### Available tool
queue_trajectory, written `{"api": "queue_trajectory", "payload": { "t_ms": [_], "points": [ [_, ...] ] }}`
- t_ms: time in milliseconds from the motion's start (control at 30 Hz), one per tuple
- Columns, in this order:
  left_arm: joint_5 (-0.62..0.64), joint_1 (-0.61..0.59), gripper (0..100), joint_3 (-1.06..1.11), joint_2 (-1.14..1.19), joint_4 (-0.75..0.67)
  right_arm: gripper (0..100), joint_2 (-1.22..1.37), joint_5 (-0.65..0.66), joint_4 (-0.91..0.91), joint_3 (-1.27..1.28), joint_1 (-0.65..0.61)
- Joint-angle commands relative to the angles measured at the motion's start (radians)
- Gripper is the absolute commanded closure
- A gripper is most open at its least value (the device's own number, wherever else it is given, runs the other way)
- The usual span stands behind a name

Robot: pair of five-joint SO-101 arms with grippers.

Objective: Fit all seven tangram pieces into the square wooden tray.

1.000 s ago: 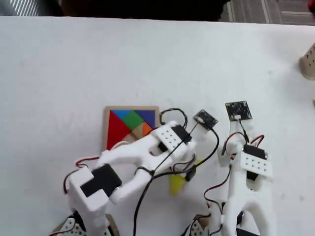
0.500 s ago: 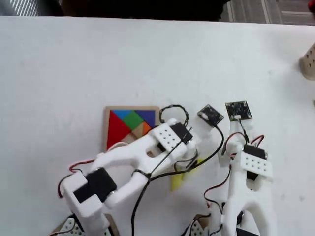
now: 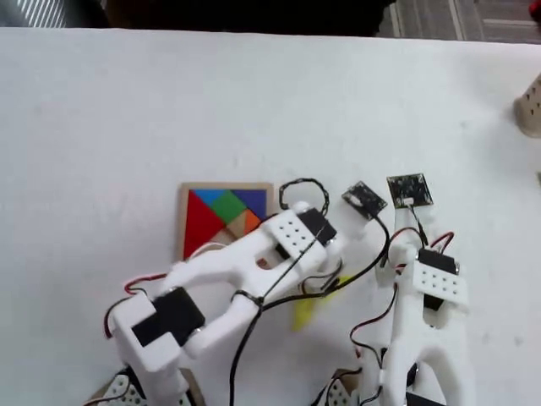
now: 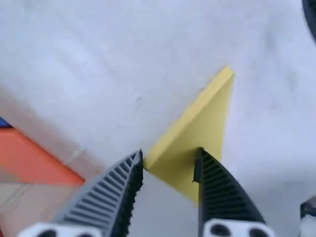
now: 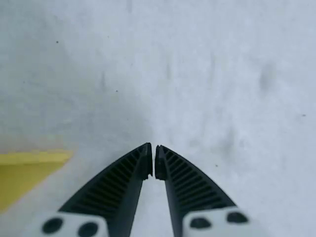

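The left tool is closed to a narrow gap on one corner of the yellow triangle, a dark ribbed finger pressing each side of it. The triangle sits tilted in the grip, its thin edge showing and its far point aimed away from the tool over the white bench. In the left wrist view, an orange piece and a strip of pale wood from the tray lie just beside the held corner.

In the high view, the yellow triangle shows under the left arm, at about 4 o'clock from the tray. The left arm crosses over the tray's near right corner. Inside the tray sit a red triangle, a blue piece, a green piece, a purple piece and the orange piece. What lies under the arm cannot be told.

The right tool is fully closed, its tips touching with nothing between them, over bare bench. The right arm stands at about 3 o'clock from the left arm's wrist. A beige perforated object sits at the bench's far right edge, well apart from the tray.
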Motion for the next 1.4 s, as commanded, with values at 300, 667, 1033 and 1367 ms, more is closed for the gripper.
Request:
{"api": "queue_trajectory", "payload": {
  "t_ms": [300, 667, 1033, 1367],
  "points": [
    [-0.014, 0.232, 85, -0.029, 0.008, 0.110, 97.8, -0.021, 0.015, -0.016, -0.005, -0.010],
    [-0.014, 0.314, 85, 0.000, 0.008, 0.110, 97.8, -0.021, 0.009, -0.028, -0.005, -0.010],
    [-0.015, 0.237, 90, 0.000, 0.018, 0.087, 97.9, -0.047, -0.055, -0.005, -0.031, 0.082],
    [-0.015, 0.183, 90, 0.002, 0.019, 0.080, 97.9, -0.320, -0.071, 0.113, 0.014, 0.193]
  ]
}}
